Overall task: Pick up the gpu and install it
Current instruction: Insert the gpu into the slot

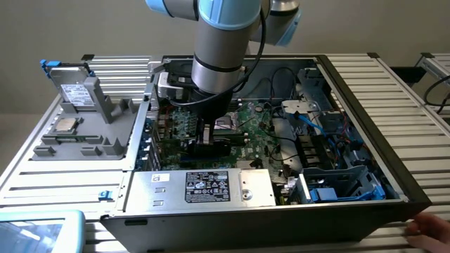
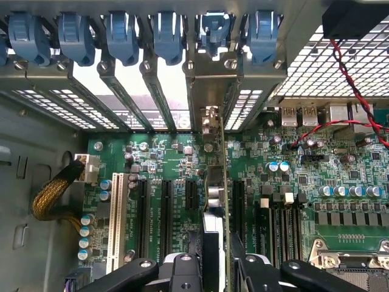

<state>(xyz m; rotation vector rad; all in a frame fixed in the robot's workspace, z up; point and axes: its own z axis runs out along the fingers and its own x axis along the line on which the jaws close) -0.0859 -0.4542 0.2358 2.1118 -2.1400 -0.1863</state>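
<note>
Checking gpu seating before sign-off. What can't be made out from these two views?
- Exterior view: the gpu shows as a broad dark block below the gripper; its lower edge is too dark to make out.
- Wrist view: the gpu stands edge-on, so its slot contact is hidden.
- Wrist view: the end effector is cut off by the picture edge.

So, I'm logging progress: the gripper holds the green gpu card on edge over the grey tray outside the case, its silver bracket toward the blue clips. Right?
Not quite. The gripper holds the green gpu card on edge inside the black computer case, over the large green motherboard, not the outside tray. The wrist view shows this; its silver bracket does face the blue clips.
</note>
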